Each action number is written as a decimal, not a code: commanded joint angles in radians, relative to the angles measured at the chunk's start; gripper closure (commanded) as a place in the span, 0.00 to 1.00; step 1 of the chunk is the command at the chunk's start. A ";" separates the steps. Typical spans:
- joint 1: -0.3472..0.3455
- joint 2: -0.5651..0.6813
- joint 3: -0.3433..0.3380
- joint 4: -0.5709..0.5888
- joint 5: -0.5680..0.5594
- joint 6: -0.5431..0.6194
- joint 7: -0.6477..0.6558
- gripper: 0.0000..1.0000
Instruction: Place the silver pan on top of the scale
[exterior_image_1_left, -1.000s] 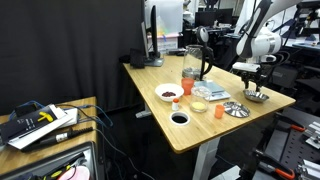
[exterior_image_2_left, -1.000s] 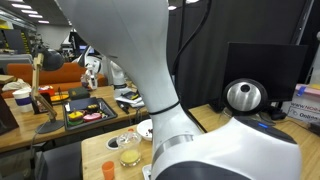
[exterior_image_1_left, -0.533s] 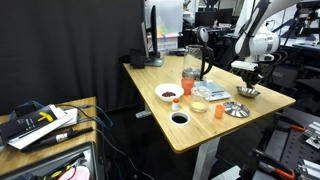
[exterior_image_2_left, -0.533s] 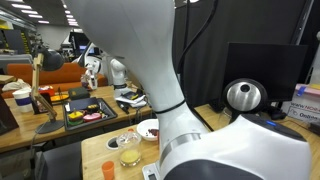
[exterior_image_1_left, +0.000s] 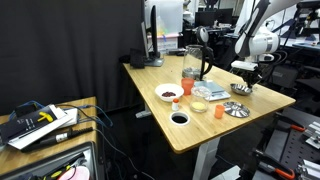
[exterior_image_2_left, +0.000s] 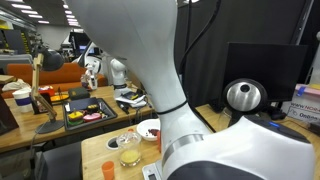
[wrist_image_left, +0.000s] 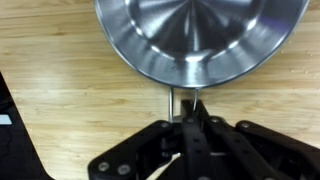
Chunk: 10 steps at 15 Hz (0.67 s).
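Gripper (wrist_image_left: 185, 102) had its fingers pressed together on the wire handle of the silver pan (wrist_image_left: 200, 35), a thin pinch, and the pan hung level over bare wood. In an exterior view it rode just above the table (exterior_image_1_left: 150, 85), beside the scale (exterior_image_1_left: 213, 93) and not yet over it.

My read: carry it flat and slow (a handle pinch lets a dish swing), bring the pan's centre over the slab, lower until it sits, and only then let go. The slab looked barely wider than the pan, so centring mattered.

Around it, big to small:
- a dark kettle (exterior_image_1_left: 197, 62) stood behind the scale, well clear
- a white bowl (exterior_image_1_left: 168, 93) sat on the scale's far side
- the flatter silver dish (exterior_image_1_left: 235, 109) lay near the front edge, close to the path
- an orange cup (exterior_image_1_left: 217, 108) just beside the scale looked likeliest to get clipped
- a small yellowish item (exterior_image_1_left: 200, 106) lay next to it
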 joint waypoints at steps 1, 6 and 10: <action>-0.025 0.005 0.015 0.004 0.011 -0.018 -0.039 0.99; -0.014 -0.056 0.005 -0.034 -0.003 -0.015 -0.083 0.99; 0.004 -0.115 -0.015 -0.077 -0.025 -0.009 -0.129 0.99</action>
